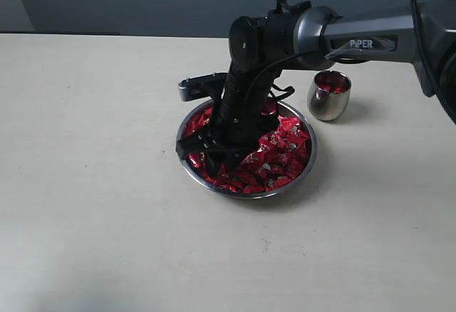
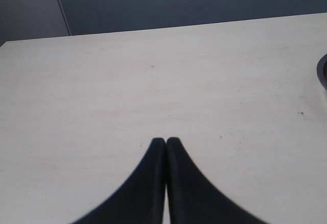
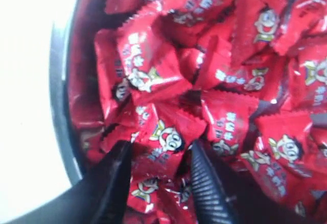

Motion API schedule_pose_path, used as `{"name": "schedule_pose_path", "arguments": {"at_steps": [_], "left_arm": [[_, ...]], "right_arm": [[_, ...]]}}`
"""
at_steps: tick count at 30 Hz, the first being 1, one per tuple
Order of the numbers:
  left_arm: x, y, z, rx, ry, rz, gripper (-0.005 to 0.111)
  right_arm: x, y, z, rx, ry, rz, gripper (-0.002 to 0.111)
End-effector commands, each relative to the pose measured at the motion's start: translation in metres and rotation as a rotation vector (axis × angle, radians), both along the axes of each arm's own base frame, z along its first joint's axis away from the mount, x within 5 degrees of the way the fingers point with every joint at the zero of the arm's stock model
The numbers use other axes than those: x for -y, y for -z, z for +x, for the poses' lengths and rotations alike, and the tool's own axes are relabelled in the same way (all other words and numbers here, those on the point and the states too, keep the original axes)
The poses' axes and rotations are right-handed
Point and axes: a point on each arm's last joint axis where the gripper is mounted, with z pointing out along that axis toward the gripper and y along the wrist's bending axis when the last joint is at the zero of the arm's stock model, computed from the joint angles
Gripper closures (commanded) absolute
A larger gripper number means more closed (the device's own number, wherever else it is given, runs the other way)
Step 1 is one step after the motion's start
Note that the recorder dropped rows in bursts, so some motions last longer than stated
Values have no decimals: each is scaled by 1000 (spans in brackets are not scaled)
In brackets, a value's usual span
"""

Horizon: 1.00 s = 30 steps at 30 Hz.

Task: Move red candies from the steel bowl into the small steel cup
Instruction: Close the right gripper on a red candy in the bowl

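Exterior view: the right gripper is down among the red candies in the steel bowl. The small steel cup stands just beside the bowl and holds a few.
Left wrist view: the left gripper is closed above the table.
Right wrist view: the right gripper's fingers stand apart, with a candy between them.

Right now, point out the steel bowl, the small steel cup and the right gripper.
steel bowl (image 1: pixel 249 195), exterior view, near rim.
small steel cup (image 1: pixel 328 104), exterior view, outer wall.
right gripper (image 3: pixel 158 157), right wrist view, midway between open fingertips.
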Motion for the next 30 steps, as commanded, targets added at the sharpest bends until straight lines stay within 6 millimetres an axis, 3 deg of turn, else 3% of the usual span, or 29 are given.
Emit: {"name": "schedule_pose_path", "arguments": {"at_steps": [1, 22, 26, 30], "left_arm": [[0, -4, 0, 21, -1, -1, 106], [0, -4, 0, 21, -1, -1, 106], [0, -4, 0, 21, -1, -1, 106], [0, -4, 0, 21, -1, -1, 106]], "right_arm": [[-8, -3, -1, 26, 26, 33, 70], [-8, 13, 2, 59, 4, -5, 71], [-8, 11, 4, 72, -4, -8, 77], [-12, 4, 7, 80, -6, 3, 90]]}}
